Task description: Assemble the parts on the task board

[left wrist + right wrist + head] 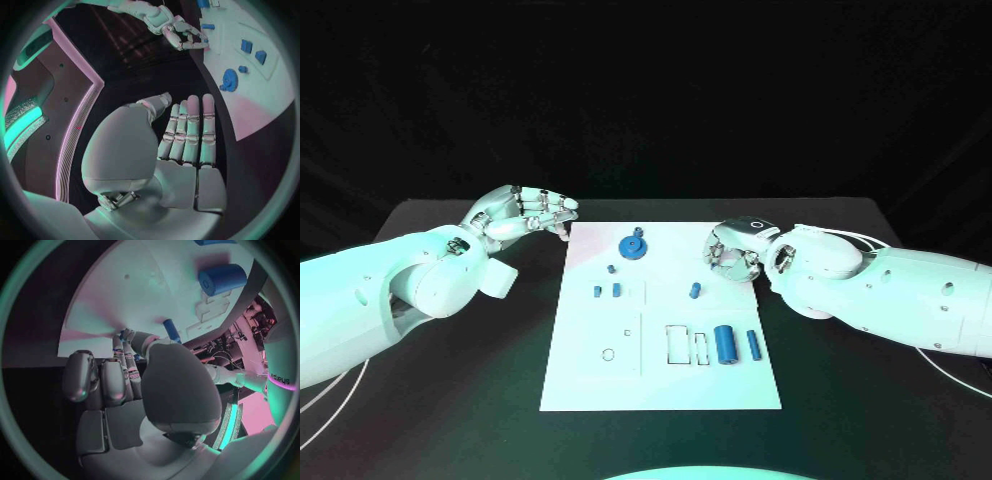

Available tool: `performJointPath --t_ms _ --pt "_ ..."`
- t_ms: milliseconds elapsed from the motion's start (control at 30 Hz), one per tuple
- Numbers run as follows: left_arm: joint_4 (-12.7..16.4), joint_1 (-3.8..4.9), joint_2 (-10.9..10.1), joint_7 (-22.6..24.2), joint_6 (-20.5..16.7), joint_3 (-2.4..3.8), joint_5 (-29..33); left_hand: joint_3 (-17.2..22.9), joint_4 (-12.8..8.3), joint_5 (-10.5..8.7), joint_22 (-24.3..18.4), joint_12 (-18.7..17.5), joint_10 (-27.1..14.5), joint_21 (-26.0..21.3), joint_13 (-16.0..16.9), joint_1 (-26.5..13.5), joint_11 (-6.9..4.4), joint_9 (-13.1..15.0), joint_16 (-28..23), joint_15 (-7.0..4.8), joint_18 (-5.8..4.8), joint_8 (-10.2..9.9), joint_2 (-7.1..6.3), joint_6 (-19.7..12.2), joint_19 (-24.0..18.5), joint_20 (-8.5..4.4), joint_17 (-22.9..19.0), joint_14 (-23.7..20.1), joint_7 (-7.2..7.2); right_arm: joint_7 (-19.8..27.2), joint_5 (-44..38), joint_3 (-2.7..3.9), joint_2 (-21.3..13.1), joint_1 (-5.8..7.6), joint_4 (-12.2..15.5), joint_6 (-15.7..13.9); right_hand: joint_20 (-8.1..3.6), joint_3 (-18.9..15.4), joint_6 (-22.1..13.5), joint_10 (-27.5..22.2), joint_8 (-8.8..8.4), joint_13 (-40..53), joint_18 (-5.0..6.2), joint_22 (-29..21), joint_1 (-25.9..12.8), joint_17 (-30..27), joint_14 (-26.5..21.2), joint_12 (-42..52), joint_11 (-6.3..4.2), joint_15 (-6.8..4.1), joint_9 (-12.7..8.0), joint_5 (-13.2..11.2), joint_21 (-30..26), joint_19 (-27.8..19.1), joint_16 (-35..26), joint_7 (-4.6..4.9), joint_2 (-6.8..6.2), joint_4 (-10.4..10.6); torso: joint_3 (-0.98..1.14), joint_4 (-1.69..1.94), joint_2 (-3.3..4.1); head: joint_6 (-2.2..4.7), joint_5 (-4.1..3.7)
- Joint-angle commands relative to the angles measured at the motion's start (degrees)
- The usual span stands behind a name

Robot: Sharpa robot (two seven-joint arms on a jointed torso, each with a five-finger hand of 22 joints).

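Observation:
The white task board lies mid-table. On it are a blue gear disc, several small blue pieces, a short blue peg, a thick blue cylinder and a thin blue pin. My left hand hovers off the board's far left corner, fingers straight and side by side, holding nothing. My right hand is over the board's far right edge, fingers curled in towards the thumb, a small blue piece between them. The short peg lies just beyond its fingertips.
Empty slots and outlines mark the board's near half. Black table surrounds the board on all sides. In the left wrist view the gear disc and my curled right hand sit beyond the left fingers.

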Motion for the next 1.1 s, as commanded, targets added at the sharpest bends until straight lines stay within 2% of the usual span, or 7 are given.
performJointPath --t_ms 33,300,433,767,1100 --pt "0.0 0.01 0.1 -0.4 1.2 0.05 -0.1 -0.4 -0.1 -0.28 -0.1 0.0 -0.2 -0.3 -0.1 0.3 -0.04 0.1 -0.4 0.04 0.75 0.1 0.08 0.2 0.5 -0.01 -0.1 0.5 0.22 -1.5 -2.0 -0.16 0.1 -0.25 0.0 2.7 -0.04 -0.2 -0.1 0.9 0.18 0.1 -0.61 0.2 -0.4 0.0 1.6 -0.2 -0.45 -0.18 0.1 0.3 0.2 0.5 0.2 -0.02 -0.67 -0.3 -0.06 0.03 -0.02 -0.09 -0.01" --pt "0.1 0.01 0.1 -0.4 1.1 0.05 -0.3 -0.4 -0.1 -0.29 -0.1 0.0 -0.2 -0.3 -0.1 0.4 -0.05 0.0 -0.4 0.03 0.75 0.1 0.15 0.2 0.6 -0.03 -0.1 0.5 0.22 -2.6 -2.8 -0.18 0.2 -0.38 0.1 1.2 -0.28 0.7 2.0 3.1 1.67 0.8 -0.98 1.9 -0.4 0.1 1.6 0.2 -1.28 -0.95 1.0 1.6 2.4 1.3 0.8 -0.71 0.65 -0.9 -0.02 -0.04 -0.01 -0.03 0.02" --pt "0.1 0.01 0.0 -0.3 0.9 0.05 -0.3 -0.4 -0.1 -0.29 -0.1 0.0 -0.2 -0.3 -0.1 0.5 -0.06 0.1 -0.4 0.02 0.75 0.1 0.23 0.2 0.6 -0.05 -0.1 0.6 0.21 -2.9 -2.8 -0.19 0.3 -0.42 0.3 -1.4 -0.45 0.5 2.2 3.8 2.36 1.2 -1.34 3.3 -1.9 0.3 1.7 -0.1 -1.48 -1.1 1.7 4.3 4.1 2.0 1.3 -0.9 1.57 -0.2 0.0 -0.01 0.02 0.01 0.08" --pt "0.2 0.01 0.0 -0.1 0.5 0.05 -1.2 -0.5 -0.2 -0.29 -0.1 0.0 -0.1 -0.3 -0.2 0.7 -0.07 0.0 -0.5 -0.03 0.75 0.1 0.43 0.2 0.8 -0.12 -0.2 0.8 0.22 -4.1 -3.0 -0.18 0.4 -0.45 0.9 -5.9 -0.53 0.3 2.3 4.3 2.94 1.4 -1.65 4.4 -2.5 0.5 1.8 -0.3 -1.63 -1.2 2.3 4.9 5.6 2.6 1.7 -1.08 1.87 0.0 0.02 0.03 0.03 0.09 0.17" --pt "0.2 0.01 -0.1 -0.2 0.0 0.05 -1.4 -0.7 -0.1 -0.3 -0.1 -0.1 -0.3 -0.3 -0.3 0.6 0.05 -0.1 -0.6 0.03 0.7 -0.2 0.35 -0.1 0.9 -0.15 -0.3 0.9 0.38 -4.8 -2.7 -0.02 -1.2 -0.11 2.7 -7.0 -0.58 0.3 2.2 4.3 3.12 1.4 -1.73 4.7 -2.5 0.5 1.8 -0.4 -1.67 -1.26 2.6 5.2 6.0 2.8 1.7 -1.13 1.79 -0.1 -0.01 -0.04 -0.02 0.03 0.29"
